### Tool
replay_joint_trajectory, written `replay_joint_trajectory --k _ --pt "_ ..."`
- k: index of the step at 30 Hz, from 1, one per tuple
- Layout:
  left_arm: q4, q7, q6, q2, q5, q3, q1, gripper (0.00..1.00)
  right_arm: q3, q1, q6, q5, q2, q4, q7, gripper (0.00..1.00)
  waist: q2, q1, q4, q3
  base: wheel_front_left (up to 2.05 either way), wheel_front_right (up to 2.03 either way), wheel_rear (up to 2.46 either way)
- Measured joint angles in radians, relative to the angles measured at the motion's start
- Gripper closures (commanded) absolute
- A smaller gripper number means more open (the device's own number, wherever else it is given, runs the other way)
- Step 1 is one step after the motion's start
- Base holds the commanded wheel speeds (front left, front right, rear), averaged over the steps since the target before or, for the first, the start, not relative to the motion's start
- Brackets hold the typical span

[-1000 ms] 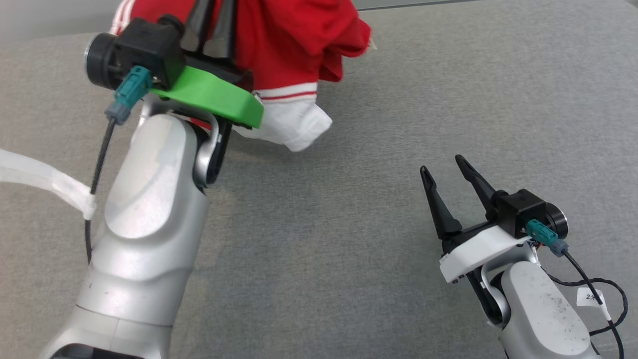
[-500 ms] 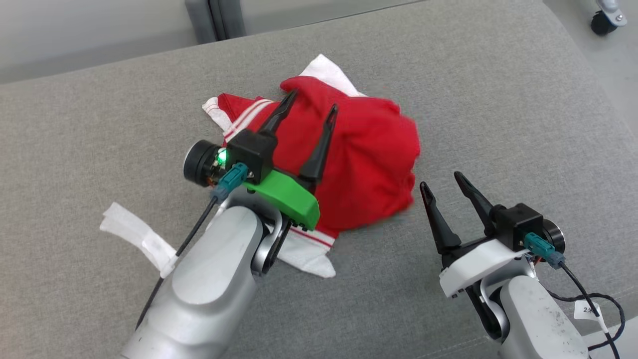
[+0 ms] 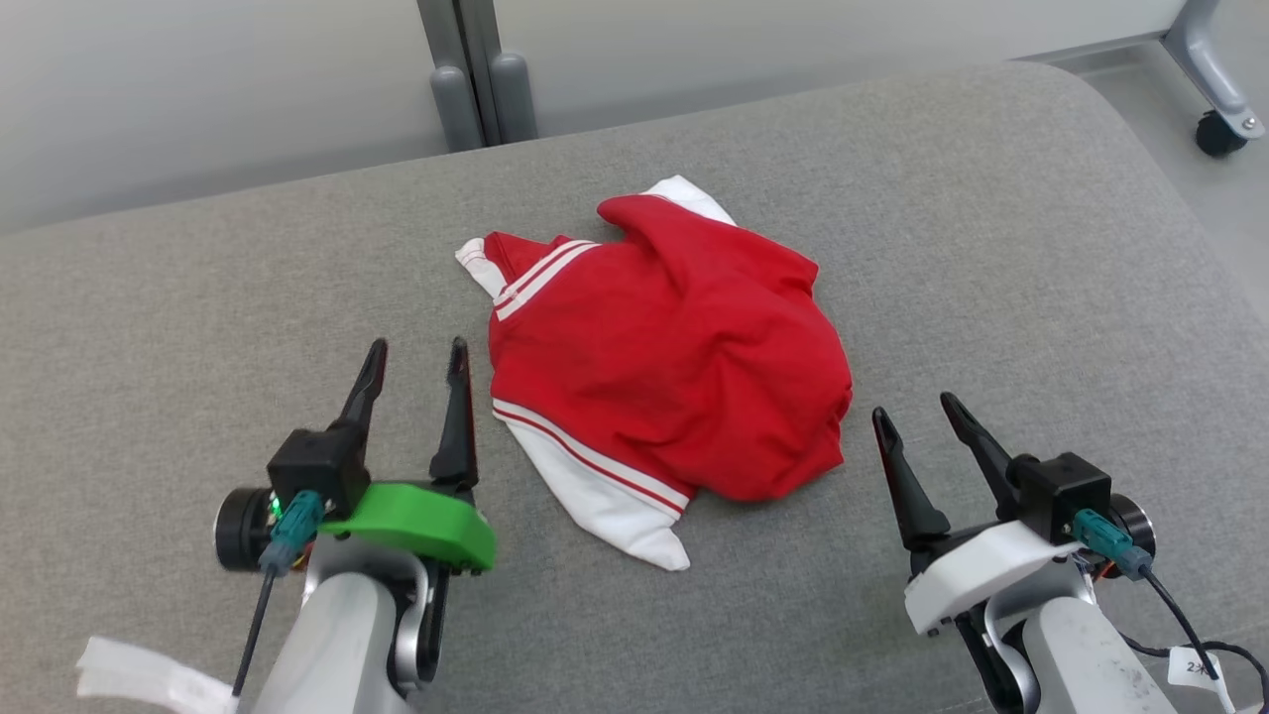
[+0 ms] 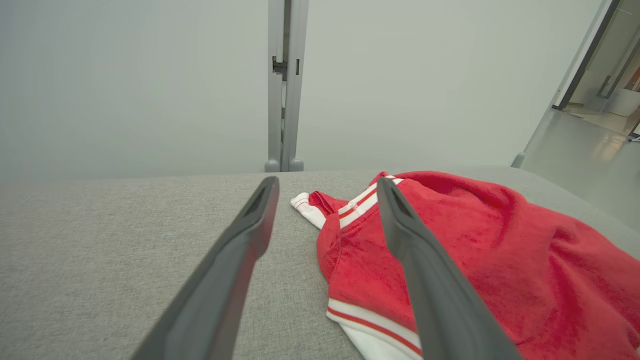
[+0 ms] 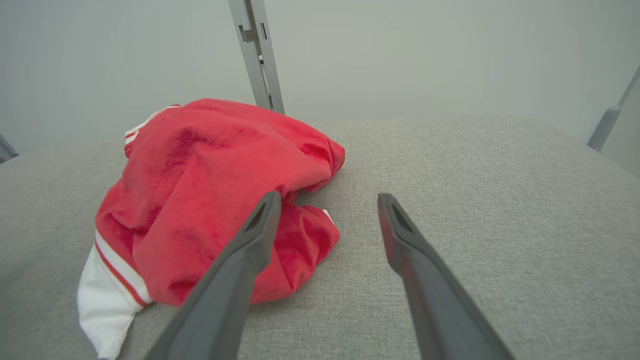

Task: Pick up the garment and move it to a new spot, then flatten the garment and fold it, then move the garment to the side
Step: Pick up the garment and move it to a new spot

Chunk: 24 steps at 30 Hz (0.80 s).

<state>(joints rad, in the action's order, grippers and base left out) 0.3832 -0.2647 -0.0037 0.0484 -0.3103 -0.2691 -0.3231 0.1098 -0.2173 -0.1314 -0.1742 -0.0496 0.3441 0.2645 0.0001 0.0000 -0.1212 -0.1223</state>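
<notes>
The garment is red with white striped trim and lies crumpled in a heap in the middle of the grey padded surface. My left gripper stands open at the lower left, just left of the heap's white hem, holding nothing. At the lower right my right gripper is open too, a little off the heap's right edge. The left wrist view has the garment to the right of and behind the right finger. In the right wrist view the garment bulges up left of the open fingers.
A grey post stands behind the surface's far edge against a pale wall. A frame leg with a caster wheel is on the floor at the upper right. The surface drops away at its right edge.
My left gripper opened and let the garment drop onto the surface, then drew back to the lower left. The head view has also shifted, taking in the whole heap and the far wall.
</notes>
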Motion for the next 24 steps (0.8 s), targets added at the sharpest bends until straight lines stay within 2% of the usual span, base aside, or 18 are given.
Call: replay_joint_trajectory --k 4,6,12,19,24 --pt "-0.042 0.0 0.009 0.0 0.045 0.07 0.112 0.0 -0.011 0.036 0.0 -0.006 0.0 0.004 0.0 0.0 0.0 0.0 0.019 0.032 0.0 0.0 0.0" --pt "-0.064 0.0 0.017 -0.001 0.033 0.11 0.175 0.0 -0.013 0.054 0.0 -0.007 0.0 0.006 0.0 0.0 0.0 0.0 0.027 0.05 0.0 0.0 0.0" --pt "-0.096 0.0 0.014 0.0 0.05 0.167 0.309 0.0 -0.018 0.094 0.0 -0.008 0.0 0.013 0.0 0.0 0.0 -0.0001 0.051 0.084 0.0 0.0 0.0" --pt "-0.089 0.0 0.002 0.001 0.061 0.173 0.358 0.0 -0.011 0.108 0.0 -0.008 0.0 0.026 0.0 0.0 0.0 0.0 0.065 0.094 0.0 0.0 0.0" --pt "-0.067 0.0 -0.028 0.0 0.065 0.121 0.325 0.0 0.004 0.098 0.0 -0.008 0.0 0.026 0.0 0.0 0.0 0.0 0.056 0.077 0.0 0.0 0.0"
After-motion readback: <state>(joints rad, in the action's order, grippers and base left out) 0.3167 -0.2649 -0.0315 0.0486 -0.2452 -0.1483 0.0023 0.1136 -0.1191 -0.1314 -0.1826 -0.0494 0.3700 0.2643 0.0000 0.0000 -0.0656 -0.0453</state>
